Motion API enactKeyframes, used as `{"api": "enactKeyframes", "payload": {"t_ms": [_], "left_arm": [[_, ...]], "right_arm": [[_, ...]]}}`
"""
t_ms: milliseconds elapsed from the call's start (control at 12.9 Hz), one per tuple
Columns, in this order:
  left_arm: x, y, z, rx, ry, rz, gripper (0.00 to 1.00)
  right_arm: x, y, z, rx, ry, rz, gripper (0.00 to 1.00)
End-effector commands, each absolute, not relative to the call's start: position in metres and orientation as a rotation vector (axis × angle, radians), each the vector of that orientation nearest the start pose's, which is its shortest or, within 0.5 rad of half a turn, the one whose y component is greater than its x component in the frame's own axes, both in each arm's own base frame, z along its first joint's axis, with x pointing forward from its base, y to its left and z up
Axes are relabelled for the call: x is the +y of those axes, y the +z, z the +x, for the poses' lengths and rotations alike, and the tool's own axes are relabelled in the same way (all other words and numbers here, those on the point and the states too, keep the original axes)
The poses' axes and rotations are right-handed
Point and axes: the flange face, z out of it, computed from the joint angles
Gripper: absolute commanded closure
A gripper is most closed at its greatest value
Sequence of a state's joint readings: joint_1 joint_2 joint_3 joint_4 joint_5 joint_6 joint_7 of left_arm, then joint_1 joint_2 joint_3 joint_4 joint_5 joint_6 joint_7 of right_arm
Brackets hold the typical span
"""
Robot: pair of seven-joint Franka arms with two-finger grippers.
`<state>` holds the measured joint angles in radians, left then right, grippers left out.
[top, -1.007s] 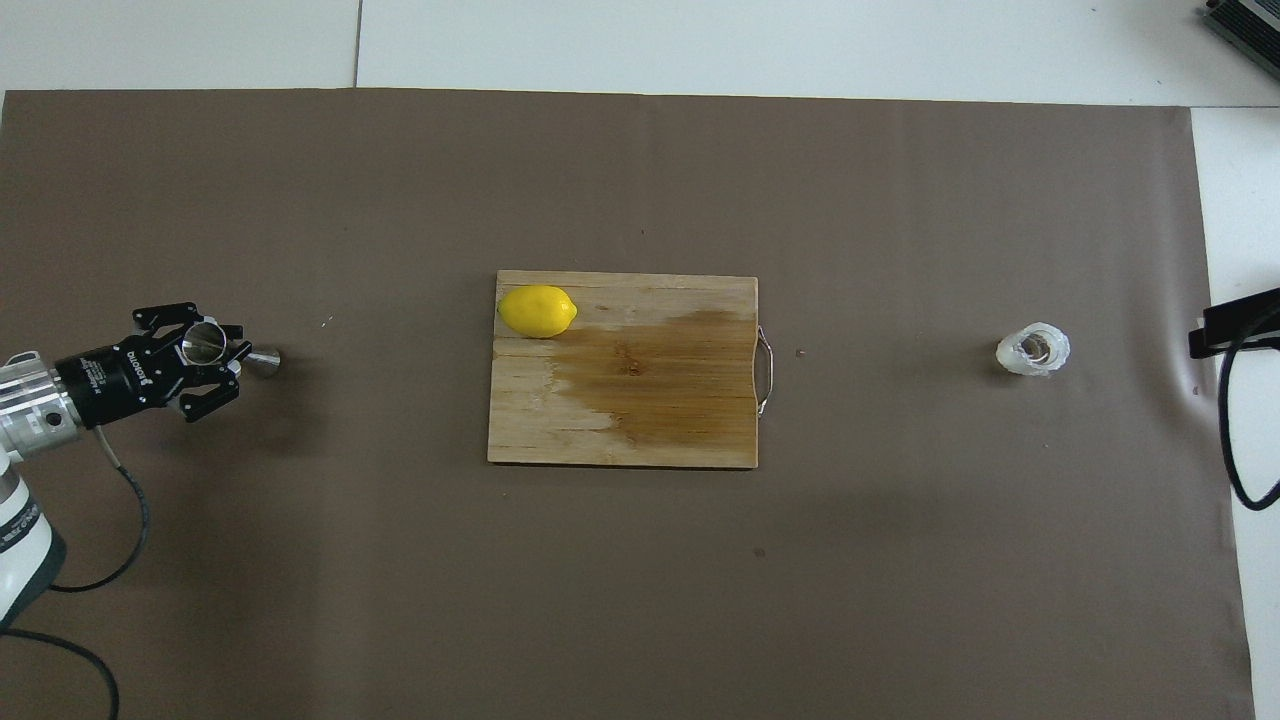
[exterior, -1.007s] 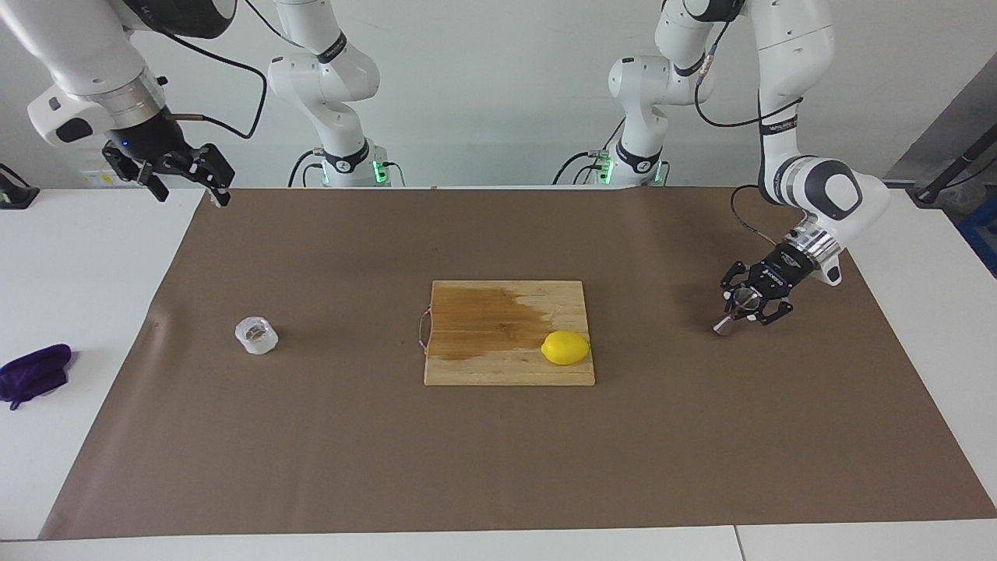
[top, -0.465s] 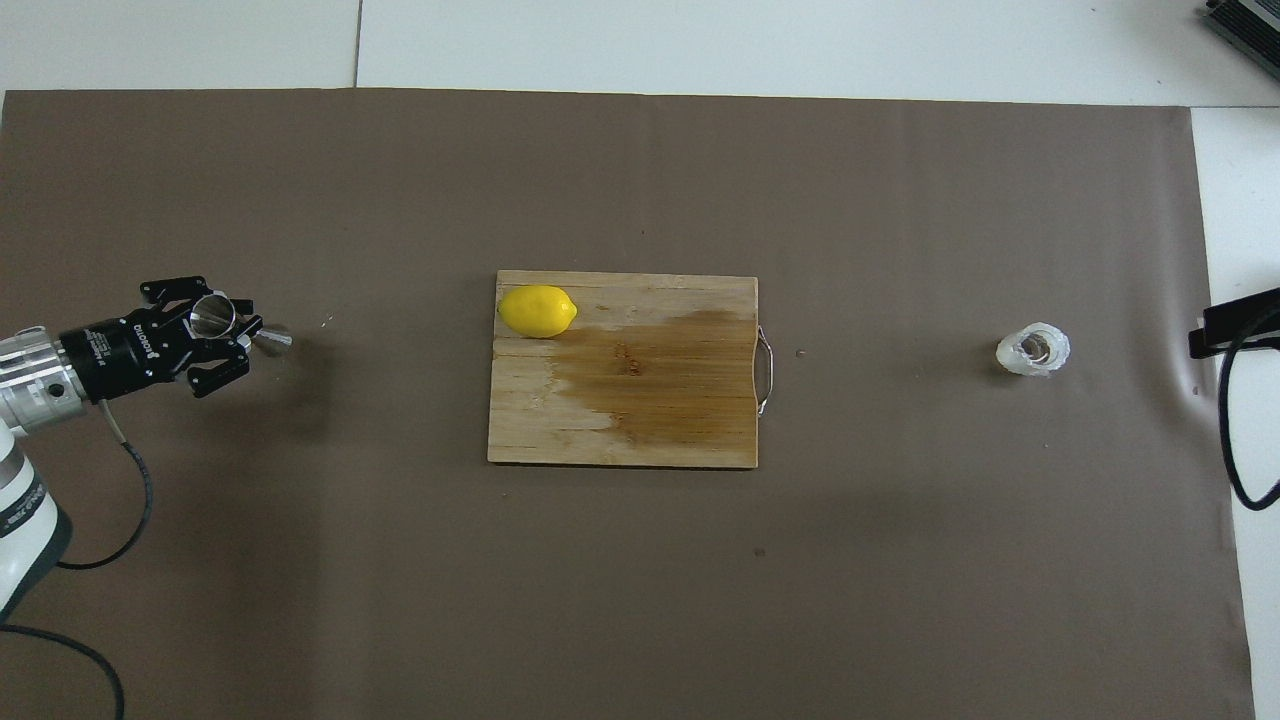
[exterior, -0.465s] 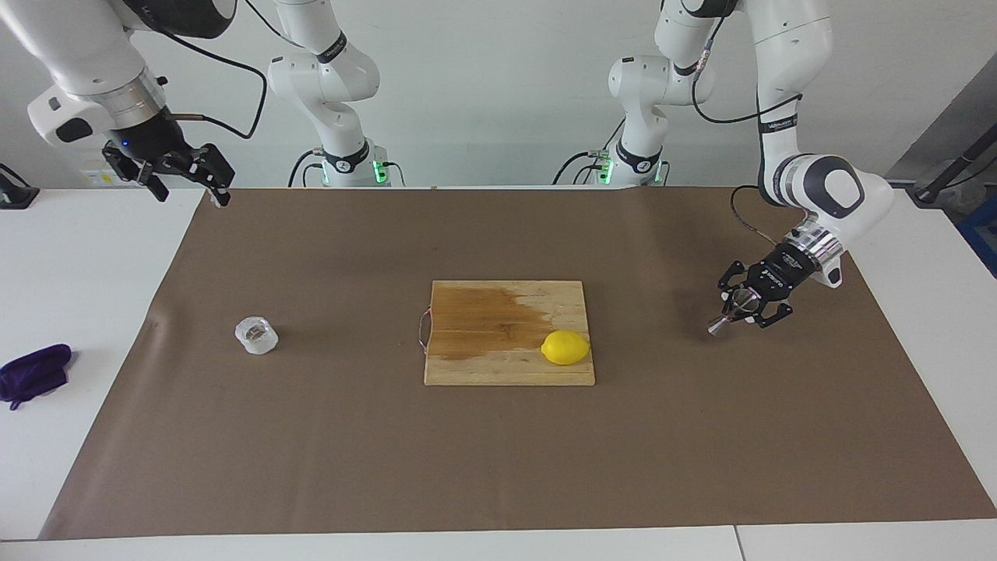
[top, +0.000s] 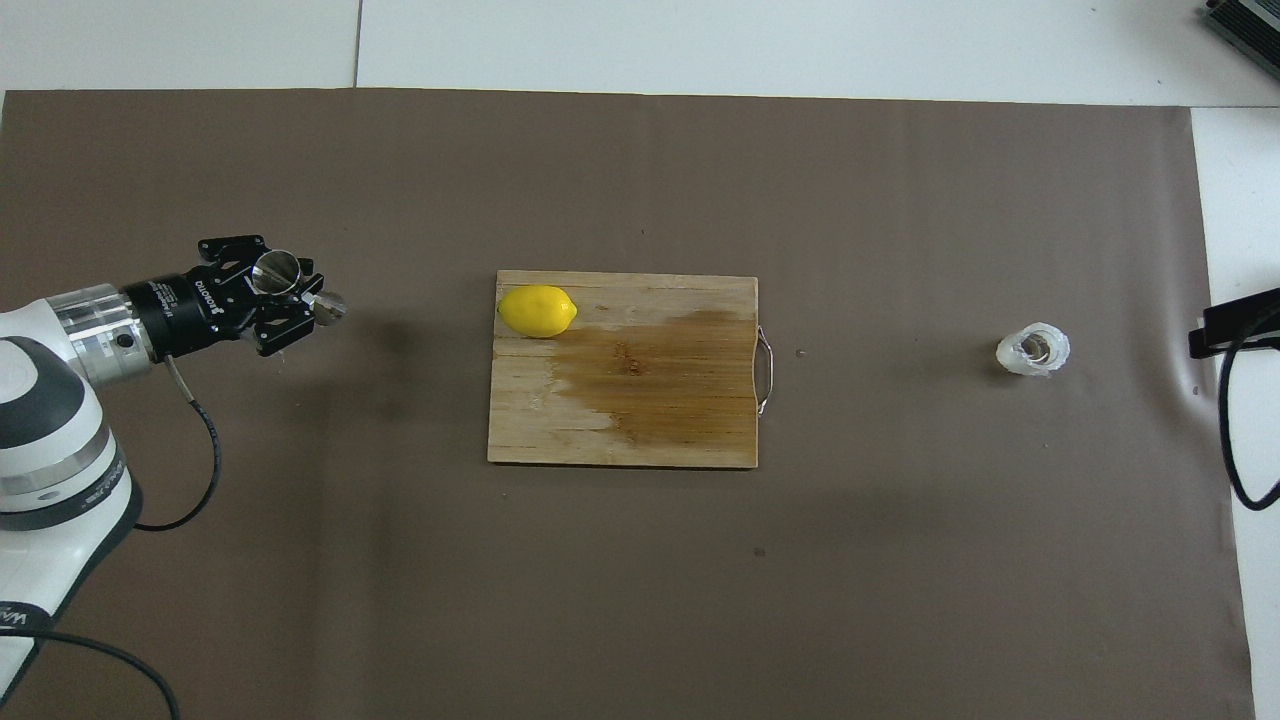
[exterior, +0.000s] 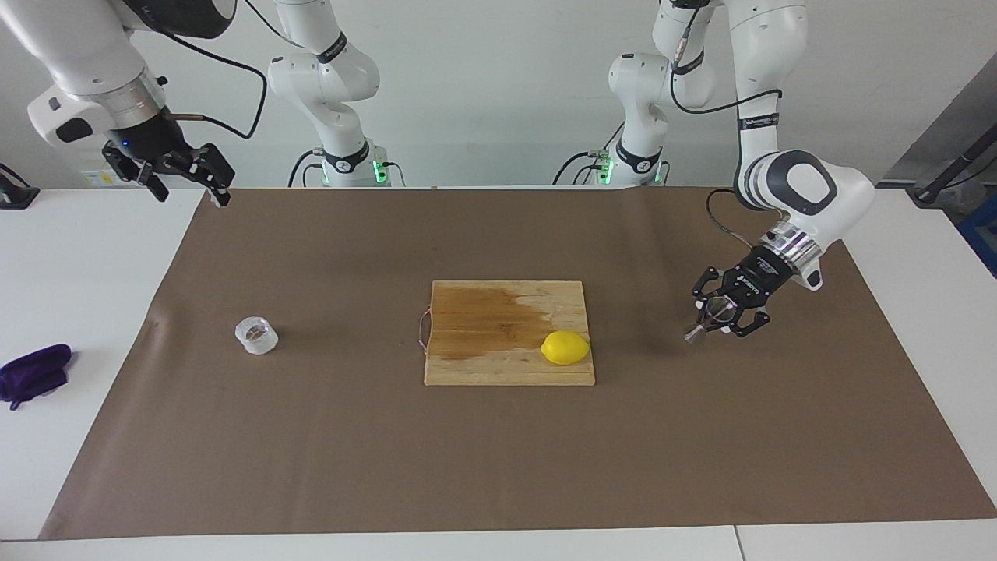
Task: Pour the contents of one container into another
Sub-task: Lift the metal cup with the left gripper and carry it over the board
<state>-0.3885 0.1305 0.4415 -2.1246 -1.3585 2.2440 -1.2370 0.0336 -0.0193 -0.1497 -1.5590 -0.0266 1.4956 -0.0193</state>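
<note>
The steel jigger (exterior: 703, 323) is held tilted in my left gripper (exterior: 720, 313), which is shut on it a little above the brown mat, between the board and the left arm's end of the table. In the overhead view the jigger (top: 282, 274) shows its open mouth inside the left gripper (top: 277, 292). The small clear glass cup (exterior: 256, 335) stands upright on the mat toward the right arm's end; it also shows in the overhead view (top: 1033, 350). My right gripper (exterior: 191, 181) waits open and empty, raised by the middle of the mat's edge at the right arm's end.
A wooden cutting board (exterior: 483, 362) with a dark wet patch lies mid-table, with a yellow lemon (exterior: 565, 347) on its corner toward the left arm. A purple cloth (exterior: 35, 374) lies on the white table at the right arm's end.
My left gripper has carried the jigger off its spot on the mat and toward the cutting board. The right arm and the glass cup have not moved.
</note>
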Motion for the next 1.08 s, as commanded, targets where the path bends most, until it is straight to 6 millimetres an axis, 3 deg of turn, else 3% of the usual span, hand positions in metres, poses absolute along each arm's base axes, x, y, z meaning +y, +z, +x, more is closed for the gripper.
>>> {"api": "enactKeyframes", "payload": {"t_ms": [0,155,620,1007], "left_arm": [[-0.036,0.392,0.567,1.999,-0.615,0.955,0.76],[-0.058,0.399,0.558,1.978,-0.617,0.96,0.76],[-0.152,0.406,0.532,1.972,-0.559,0.903,0.76],[-0.201,0.412,0.514,1.98,-0.57,0.821,0.76]], "right_arm": [[-0.065,0.636,0.531,0.162,0.066,-3.156,0.0],[-0.065,0.636,0.531,0.162,0.063,-3.156,0.0],[-0.065,0.636,0.531,0.162,0.066,-3.156,0.0],[-0.065,0.636,0.531,0.162,0.068,-3.156,0.0]]}}
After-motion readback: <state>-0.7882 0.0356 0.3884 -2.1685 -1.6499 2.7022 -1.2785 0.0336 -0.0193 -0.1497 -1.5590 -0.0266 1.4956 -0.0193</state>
